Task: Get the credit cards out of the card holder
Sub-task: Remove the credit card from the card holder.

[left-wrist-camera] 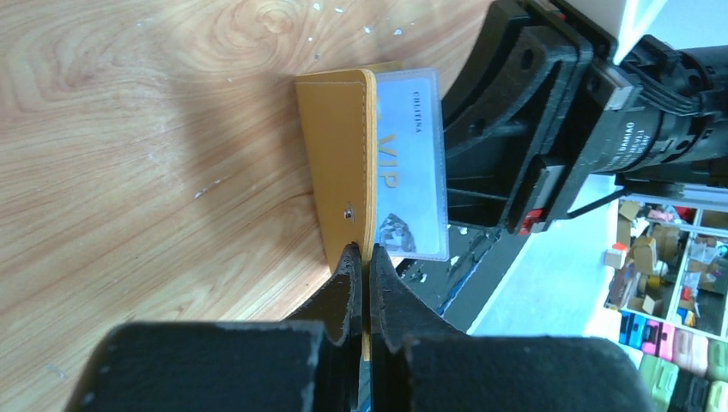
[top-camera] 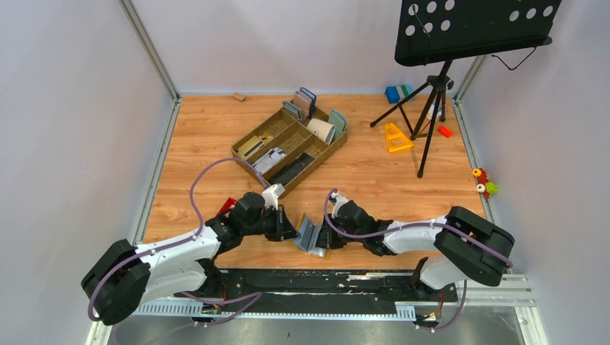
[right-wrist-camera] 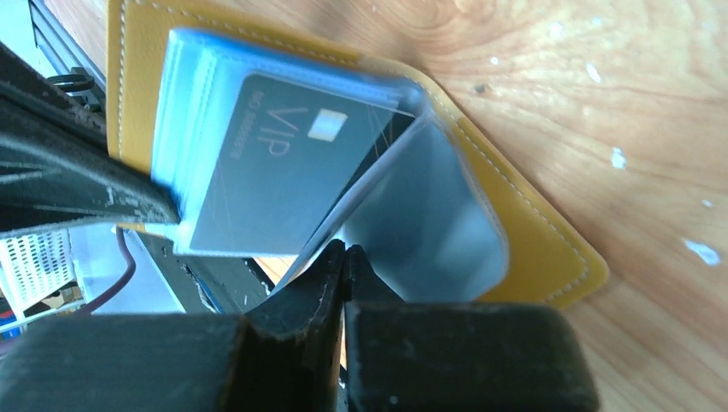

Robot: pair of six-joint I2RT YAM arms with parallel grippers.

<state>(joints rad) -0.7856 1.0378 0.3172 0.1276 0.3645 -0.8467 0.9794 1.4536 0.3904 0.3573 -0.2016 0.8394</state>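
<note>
Scuffed, white-flecked wood table (top-camera: pixel 201 136), walled in pale panels. Compartment tray (top-camera: pixel 267 123) mid-board, black music stand (top-camera: pixel 467 29) at far right. Near front edge, between both arms: card holder (top-camera: pixel 311 237), spread open. Left gripper (left-wrist-camera: pixel 360 257) pinched tight on yellow cover edge. Right gripper (right-wrist-camera: pixel 343 257) closed on a plastic leaf of the holder.

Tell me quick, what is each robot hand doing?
Left gripper: jaws shut on the mustard-yellow leather-like wallet.
Right gripper: jaws shut on a flat grey-blue plastic leaf, card or sleeve unclear.
</note>
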